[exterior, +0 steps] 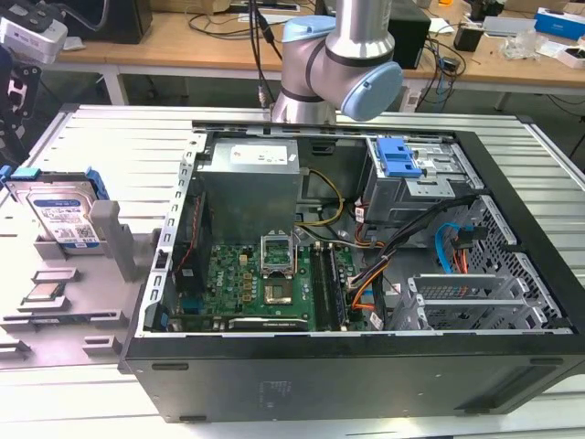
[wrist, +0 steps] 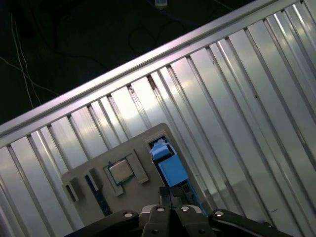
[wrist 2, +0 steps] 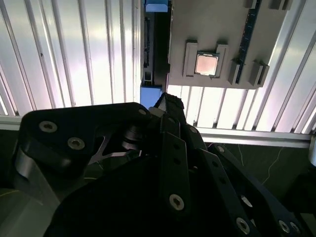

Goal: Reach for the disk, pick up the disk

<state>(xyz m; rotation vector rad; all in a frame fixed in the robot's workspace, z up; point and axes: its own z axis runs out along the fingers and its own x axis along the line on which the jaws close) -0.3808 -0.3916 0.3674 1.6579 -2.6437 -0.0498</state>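
Note:
The disk [exterior: 57, 210] is a silver hard drive with a white-and-blue label. It stands on edge in a grey holder [exterior: 110, 240] at the exterior view's left, framed by a blue carrier [wrist: 168, 167]. In the second wrist view the disk [wrist 2: 148, 49] is seen edge-on. My gripper [wrist: 169, 198] hangs above the disk's near end and is apart from it. Its black fingers [wrist 2: 170, 111] are shut together with nothing between them. At the exterior view's left edge the dark gripper body [exterior: 13, 91] sits above the disk.
A small square silver chip [wrist: 121, 171] lies in the same grey holder beside the disk. An open computer case [exterior: 347, 265] with its motherboard stands to the exterior view's right. Ribbed metal tabletop [wrist: 232, 98] surrounds the holder, with its edge and dark floor beyond.

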